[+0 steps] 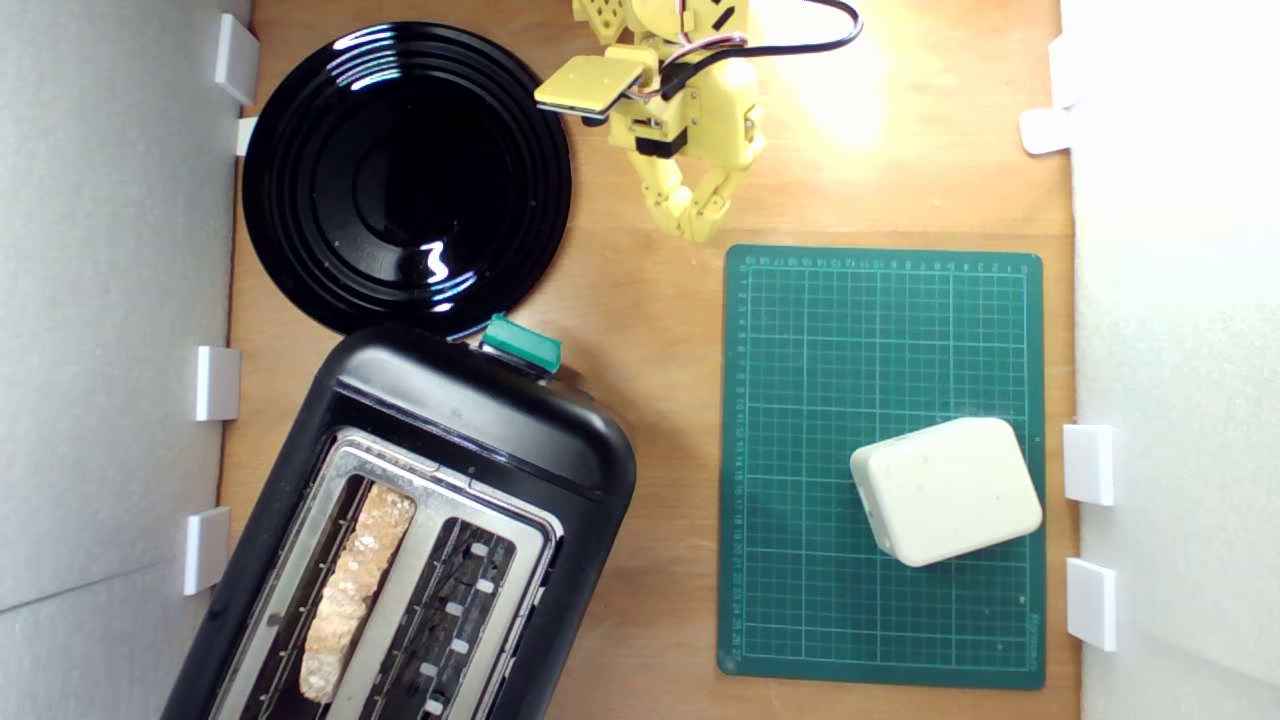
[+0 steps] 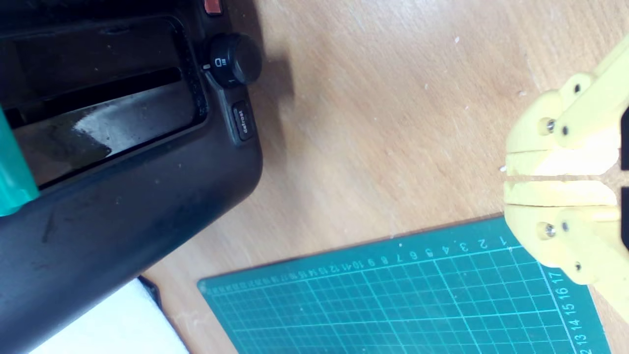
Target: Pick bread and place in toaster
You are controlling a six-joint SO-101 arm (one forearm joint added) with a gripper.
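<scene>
The bread [image 1: 355, 590], a rustic slice with pale holey crumb and brown crust, stands on edge in the slot of the toaster nearer the exterior view's left, in the lower left of that frame; the other slot is empty.

The light wooden tabletop [image 1: 650, 400] fills the middle of the exterior view, with white walls on both sides. The toaster [image 1: 480, 420], large, glossy black with a silver metal top plate, lies at an angle in the lower left, its teal-green lever knob [image 1: 520, 343] at the end towards the plate. The round black ribbed plate [image 1: 405, 175] sits in the upper left, its rim just beside the toaster. The green gridded cutting mat [image 1: 800, 400] occupies the right half, and a white rounded rectangular box [image 1: 945, 490] rests on its lower right part.

The yellow plastic gripper [image 1: 697, 230] hangs at the top centre, above bare wood between plate and mat, holding nothing. The wrist view shows its jaws pressed together with only a thin seam between the fingertips [image 2: 555, 164]; it also shows a black dial [image 2: 231, 60] and a small button on the toaster's end, hidden from the exterior view. The bread does not appear in the wrist view.
</scene>
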